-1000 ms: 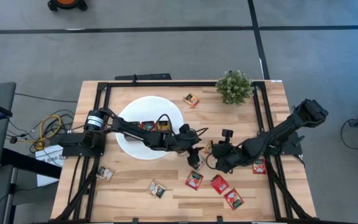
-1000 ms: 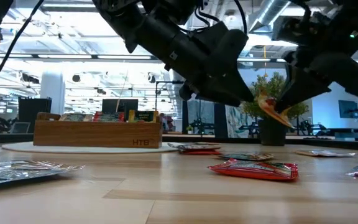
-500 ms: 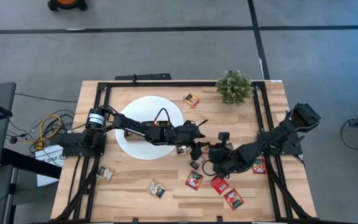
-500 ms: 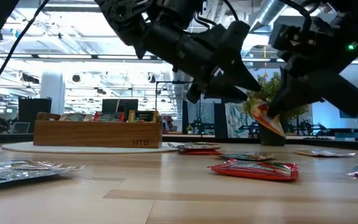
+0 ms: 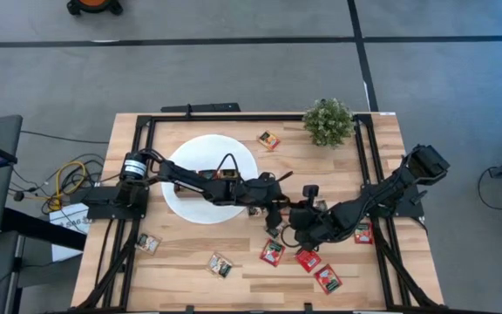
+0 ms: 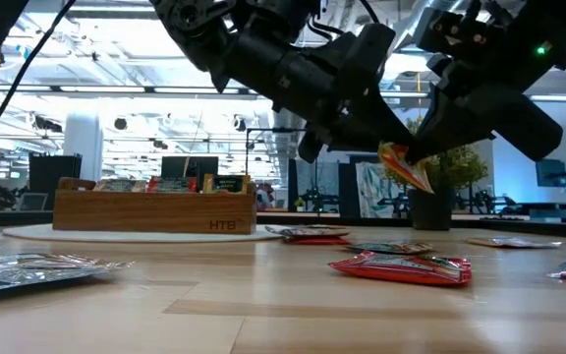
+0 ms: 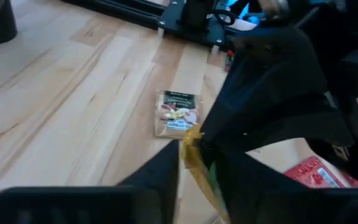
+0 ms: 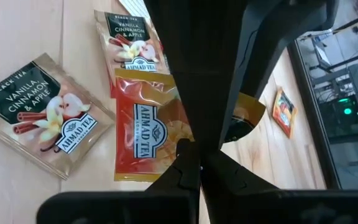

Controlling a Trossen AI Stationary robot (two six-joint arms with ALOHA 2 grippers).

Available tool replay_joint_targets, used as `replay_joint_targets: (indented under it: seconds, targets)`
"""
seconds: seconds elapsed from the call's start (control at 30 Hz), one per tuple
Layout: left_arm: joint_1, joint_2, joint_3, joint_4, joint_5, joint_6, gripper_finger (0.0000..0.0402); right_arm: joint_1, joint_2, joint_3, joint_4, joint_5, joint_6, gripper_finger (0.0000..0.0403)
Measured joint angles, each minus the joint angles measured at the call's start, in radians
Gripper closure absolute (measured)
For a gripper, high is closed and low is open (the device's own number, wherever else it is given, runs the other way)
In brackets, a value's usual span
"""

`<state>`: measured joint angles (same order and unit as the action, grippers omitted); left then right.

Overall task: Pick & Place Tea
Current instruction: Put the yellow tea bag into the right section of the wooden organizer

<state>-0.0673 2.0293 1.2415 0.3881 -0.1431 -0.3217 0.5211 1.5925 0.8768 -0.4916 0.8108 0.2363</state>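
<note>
Orange-yellow sachet (image 6: 406,165) hangs above mid-table, pinched in the right gripper (image 6: 423,149) with the left gripper (image 6: 367,133) closing in beside it, its finger state unclear; seemingly a handover, which next needs the left to clamp before the right lets go.

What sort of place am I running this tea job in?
Probably a robotics lab or open workshop: a framed wooden table on grey floor, exposed ceiling ducts overhead, and monitors on desks behind the wooden tray.
</note>
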Motion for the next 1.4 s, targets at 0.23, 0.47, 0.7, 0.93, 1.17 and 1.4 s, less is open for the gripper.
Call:
replay_joint_targets:
  seconds: [0.23, 0.47, 0.7, 0.93, 1.17, 1.4]
  targets:
    - [-0.029, -0.004, 0.000, -0.008, -0.097, 0.111, 0.0396, 0.003, -0.012, 0.004, -0.032, 0.000, 0.075, 0.0356]
    - [-0.067, -0.094, 0.000, -0.183, -0.269, 0.174, 0.0400, 0.036, -0.057, 0.005, -0.209, 0.004, 0.293, 0.0249]
    - [-0.104, -0.287, -0.077, -0.417, -0.426, 0.214, 0.0401, 0.101, -0.050, 0.004, -0.207, 0.043, 0.355, 0.0201]
    - [-0.089, -0.555, -0.420, -0.342, -0.463, 0.246, 0.0401, 0.146, -0.050, 0.004, -0.189, 0.056, 0.361, 0.0208]
    - [-0.055, -0.676, -0.737, 0.021, -0.408, 0.344, 0.0401, 0.129, -0.050, 0.003, -0.160, 0.059, 0.309, 0.0230]
    - [-0.008, -0.667, -0.846, 0.243, -0.344, 0.355, 0.0390, 0.090, -0.050, 0.005, -0.046, 0.052, 0.177, 0.0239]
